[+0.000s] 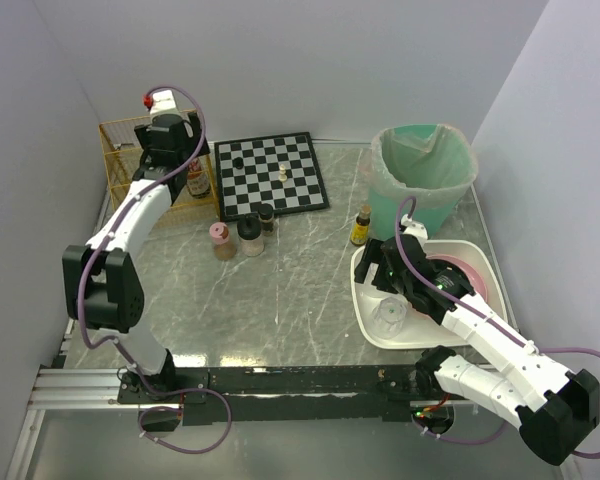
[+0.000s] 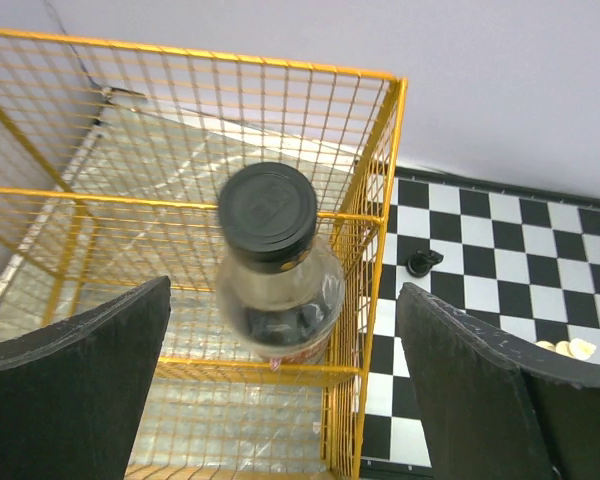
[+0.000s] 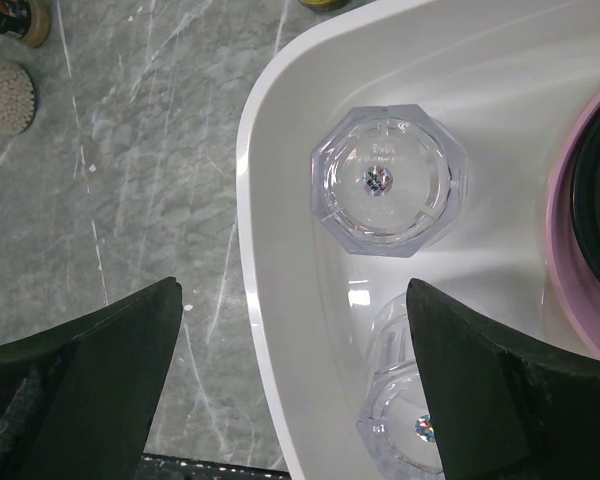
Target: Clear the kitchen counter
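Note:
The grey-green marble kitchen counter (image 1: 300, 290) holds several small bottles. My left gripper (image 1: 180, 160) hangs open over the yellow wire basket (image 1: 120, 160) at the back left. In the left wrist view a dark sauce bottle (image 2: 270, 260) with a black cap sits blurred inside the basket (image 2: 370, 200), between the spread fingers (image 2: 90, 350) and touching neither. My right gripper (image 3: 292, 300) stands open above the left rim of the white tray (image 3: 270, 300), holding nothing. Two clear glasses (image 3: 388, 180) lie in that tray.
A pink-capped jar (image 1: 220, 238), two dark-capped shakers (image 1: 250, 235) and a small brown bottle (image 1: 361, 225) stand mid-counter. The chessboard (image 1: 270, 175) lies at the back and a green lined bin (image 1: 425, 175) at the back right. A pink plate (image 1: 465, 280) rests in the tray (image 1: 365, 300).

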Robot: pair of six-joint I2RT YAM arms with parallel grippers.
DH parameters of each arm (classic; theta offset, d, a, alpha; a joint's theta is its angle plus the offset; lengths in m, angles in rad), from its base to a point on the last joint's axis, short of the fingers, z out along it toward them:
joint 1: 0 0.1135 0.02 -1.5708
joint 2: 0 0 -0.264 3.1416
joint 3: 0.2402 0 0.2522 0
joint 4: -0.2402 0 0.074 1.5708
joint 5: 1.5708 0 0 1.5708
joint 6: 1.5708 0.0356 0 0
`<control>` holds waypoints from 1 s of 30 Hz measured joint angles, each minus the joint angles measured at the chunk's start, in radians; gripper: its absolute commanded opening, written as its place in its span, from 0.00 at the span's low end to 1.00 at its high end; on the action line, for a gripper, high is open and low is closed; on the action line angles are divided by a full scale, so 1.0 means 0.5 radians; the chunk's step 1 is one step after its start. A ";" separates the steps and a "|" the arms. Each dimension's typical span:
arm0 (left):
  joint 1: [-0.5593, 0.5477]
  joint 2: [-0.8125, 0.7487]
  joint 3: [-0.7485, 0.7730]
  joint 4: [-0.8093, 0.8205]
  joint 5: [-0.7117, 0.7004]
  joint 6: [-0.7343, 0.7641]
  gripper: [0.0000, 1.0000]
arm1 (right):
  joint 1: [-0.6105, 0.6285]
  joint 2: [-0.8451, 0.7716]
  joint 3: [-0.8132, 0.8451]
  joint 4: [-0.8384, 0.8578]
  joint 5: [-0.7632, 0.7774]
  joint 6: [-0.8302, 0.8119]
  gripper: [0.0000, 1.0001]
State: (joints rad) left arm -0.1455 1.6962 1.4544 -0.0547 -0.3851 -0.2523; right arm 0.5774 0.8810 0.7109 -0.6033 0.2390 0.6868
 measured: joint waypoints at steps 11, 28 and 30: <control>-0.005 -0.417 -0.098 -0.278 -0.067 -0.114 0.99 | -0.003 0.001 -0.025 0.032 -0.040 0.000 0.99; -0.610 -0.862 -0.546 -0.766 0.114 -0.455 0.99 | -0.031 -0.034 -0.027 0.039 -0.002 -0.009 1.00; -0.684 -0.872 -0.598 -0.782 0.111 -0.500 0.96 | -0.038 -0.057 -0.035 0.039 0.007 -0.009 1.00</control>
State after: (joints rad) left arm -0.4873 1.2602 1.1553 -0.4458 -0.3298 -0.5026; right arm 0.5583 0.8524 0.6933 -0.5838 0.2424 0.6823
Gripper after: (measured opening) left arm 0.994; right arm 0.994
